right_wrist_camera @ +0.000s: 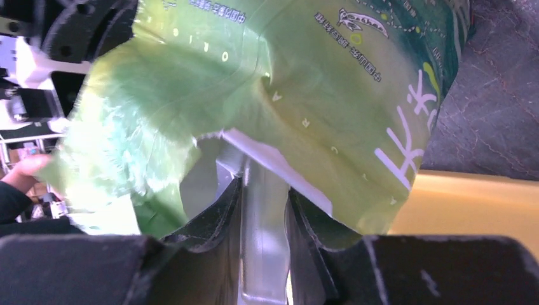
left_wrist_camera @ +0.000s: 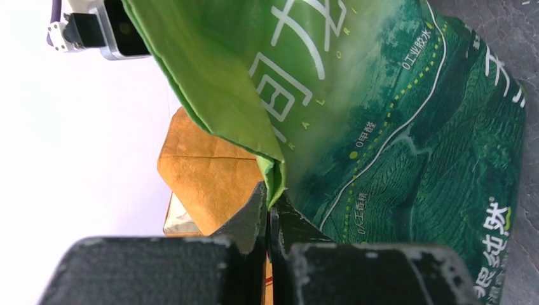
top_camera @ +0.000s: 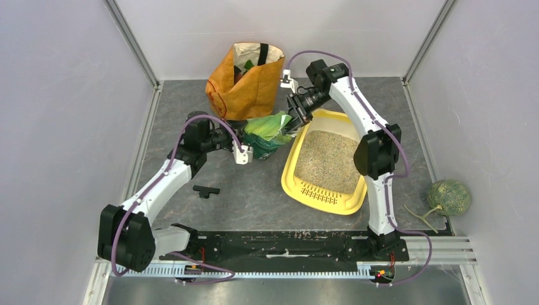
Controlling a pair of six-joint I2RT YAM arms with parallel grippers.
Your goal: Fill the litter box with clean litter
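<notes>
While the right end effector grips a clear scoop's handle and the left end effector (left_wrist_camera: 270, 210) pinches the green bag (top_camera: 270, 130), it hangs at the litter box's (top_camera: 318, 197) far-left corner.
Litter (top_camera: 327, 162) lies inside the litter box; should the thin fold slip, more could spill just outside it.

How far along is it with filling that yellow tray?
Done: beige litter already covers most of the litter box floor. In hand: the right fingers hold a clear scoop's handle and the left fingers pinch the green bag, held up at the box's far corner. Left: I cannot tell whether the bag holds more, and it is not yet set down.
</notes>
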